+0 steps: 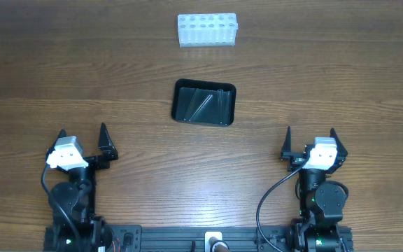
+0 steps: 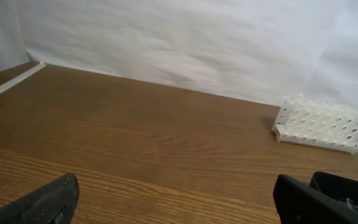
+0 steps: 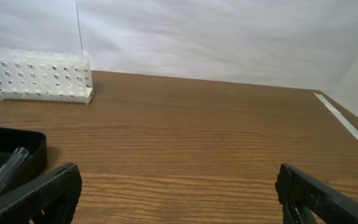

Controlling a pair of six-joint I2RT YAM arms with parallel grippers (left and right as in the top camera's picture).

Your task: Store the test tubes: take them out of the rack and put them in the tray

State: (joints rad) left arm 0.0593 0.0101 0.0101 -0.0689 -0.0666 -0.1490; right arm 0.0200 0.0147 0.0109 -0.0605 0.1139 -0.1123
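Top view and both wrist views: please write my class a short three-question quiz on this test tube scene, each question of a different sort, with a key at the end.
1. True or false: the rack touches the tray.
2. Multiple choice: where do the test tubes lie? A, standing in the rack. B, inside the tray. C, on the bare wood between the arms.
3. Fill the gap: the left gripper and the right gripper both have their fingers ____, with nothing held.

Key: 1 false, as bare table shows between them; 2 B; 3 open.
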